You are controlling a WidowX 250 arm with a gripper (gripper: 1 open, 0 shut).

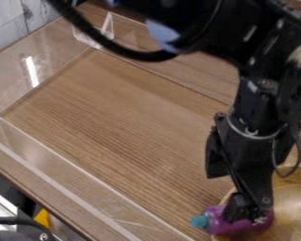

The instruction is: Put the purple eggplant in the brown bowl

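My gripper (235, 186) reaches down at about five o'clock in the view, its fingers spread apart — right over the eggplant (239, 222), which lies beneath and between them, partly covered from sight. The eggplant is in the near-left part of the bowl (297, 202), teal cap toward nine o'clock; whether the fingertips touch it, I can't tell.
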